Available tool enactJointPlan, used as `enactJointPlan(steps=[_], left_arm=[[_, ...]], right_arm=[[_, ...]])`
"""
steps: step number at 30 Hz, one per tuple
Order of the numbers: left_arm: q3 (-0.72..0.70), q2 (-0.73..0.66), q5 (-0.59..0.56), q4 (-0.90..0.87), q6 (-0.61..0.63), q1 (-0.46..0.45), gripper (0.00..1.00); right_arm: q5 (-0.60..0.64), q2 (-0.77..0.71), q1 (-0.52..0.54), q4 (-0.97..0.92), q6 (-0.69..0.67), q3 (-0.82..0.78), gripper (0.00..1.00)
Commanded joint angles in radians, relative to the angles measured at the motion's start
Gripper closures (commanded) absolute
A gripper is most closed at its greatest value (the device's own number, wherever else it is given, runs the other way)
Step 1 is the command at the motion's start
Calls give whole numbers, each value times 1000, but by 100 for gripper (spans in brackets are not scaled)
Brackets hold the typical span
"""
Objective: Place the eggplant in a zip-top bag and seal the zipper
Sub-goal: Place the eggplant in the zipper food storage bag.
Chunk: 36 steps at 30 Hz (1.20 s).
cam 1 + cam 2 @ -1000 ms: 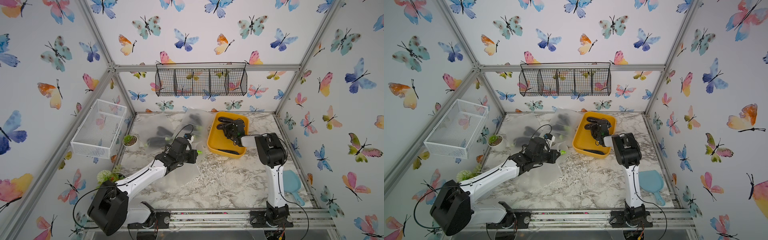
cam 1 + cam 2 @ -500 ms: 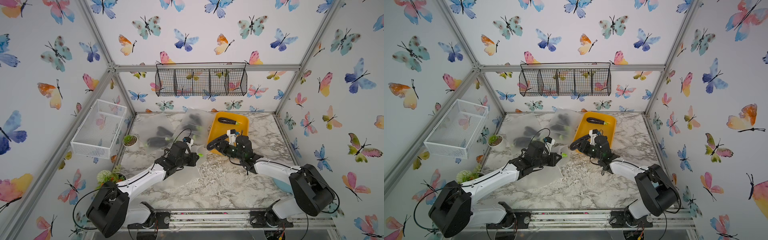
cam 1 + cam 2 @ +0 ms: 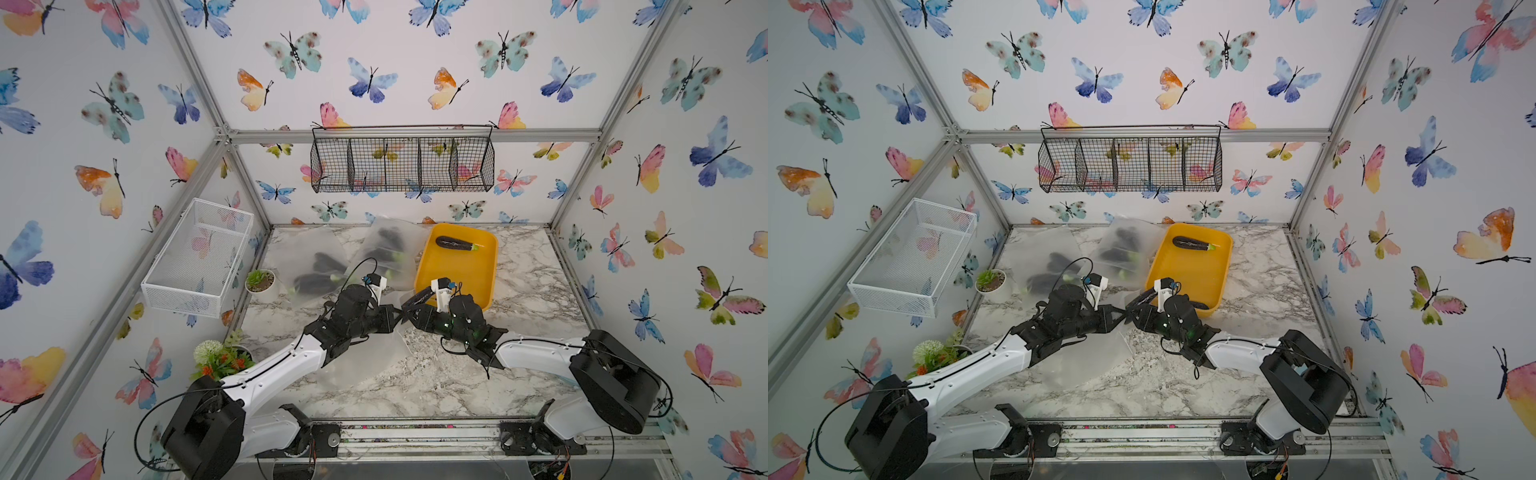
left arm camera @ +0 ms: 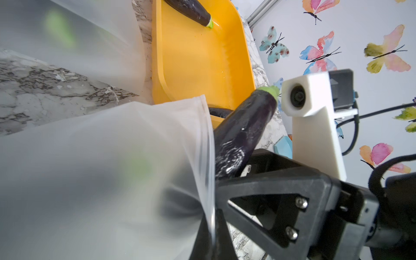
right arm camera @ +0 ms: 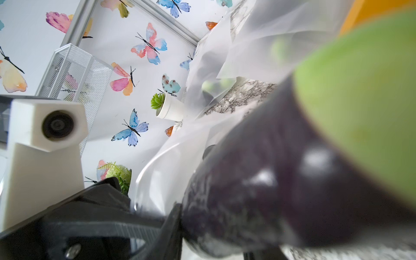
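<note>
While both arms meet over the middle of the desk (image 3: 536,291), I log the following.

Left gripper (image 3: 397,319): pressed together on the mouth edge of the zip-top bag (image 3: 365,365). This frosted bag's body lies flat on the desk to the near side, partly under the left arm.

Right gripper (image 3: 409,311): pinching the eggplant (image 3: 420,295) by its dark lower part. The eggplant is tilted, with its green stem end raised toward the far right. In the left wrist view its dark end sits right at the bag's zipper rim. I cannot tell whether any of it is inside.

Yellow tray (image 3: 492,266): far right of centre, just beyond the right gripper. It holds a second eggplant (image 3: 457,243) lying along its far side.

Filled bags (image 3: 320,270): two frosted bags with dark eggplants inside, far left of the tray, overlapping each other.

Succulent pot (image 3: 259,281): small and white, at the left edge of the desk.

Flower pot (image 3: 220,357): at the near-left corner.

White mesh basket (image 3: 195,257): mounted on the left wall.

Black wire basket (image 3: 403,164): hung on the far wall.
</note>
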Motion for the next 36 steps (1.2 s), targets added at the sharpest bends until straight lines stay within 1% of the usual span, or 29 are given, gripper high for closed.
enactJointPlan(steps=[1, 2, 4, 6, 8, 11, 15, 18, 21, 25, 28, 30, 32, 34, 36], left_arm=[[-8, -45, -10, 18, -25, -6, 100], [-14, -58, -22, 21, -23, -4, 100], [-15, -70, -28, 20, -15, -3, 100], [-10, -69, -26, 14, -7, -1, 100], [-10, -66, -22, 16, -2, -1, 100], [-20, -63, -30, 21, -8, -1, 100], [-31, -49, -48, 12, -12, -4, 100], [-35, -34, -50, 21, -15, -4, 100], [-41, -36, -41, 56, -23, -4, 100], [-51, -47, -19, 97, -33, -4, 100], [-53, -63, -26, 71, -16, -4, 100], [-59, -76, -32, 47, -2, -4, 100], [-70, -87, -33, 38, 0, -4, 100], [-76, -93, -30, 38, -4, -4, 100], [-75, -91, -26, 50, -9, -4, 100]], right_arm=[[-31, 21, 25, -105, -102, 103, 48], [-27, 13, 26, -166, -138, 118, 42], [11, -17, 25, -234, -176, 112, 38], [57, -49, 25, -257, -215, 106, 36], [86, -69, 21, -338, -268, 148, 34], [124, -86, 14, -440, -313, 203, 33], [87, -115, -41, -487, -349, 220, 31], [9, -121, -83, -535, -402, 259, 31], [-40, -93, -86, -561, -438, 291, 34], [-89, -40, -87, -522, -410, 273, 44], [-75, -39, -106, -494, -388, 249, 43], [-78, -55, -145, -473, -379, 228, 43], [-98, -72, -185, -437, -369, 202, 45], [-121, -77, -196, -415, -372, 198, 52], [-197, -57, -195, -393, -369, 204, 58]])
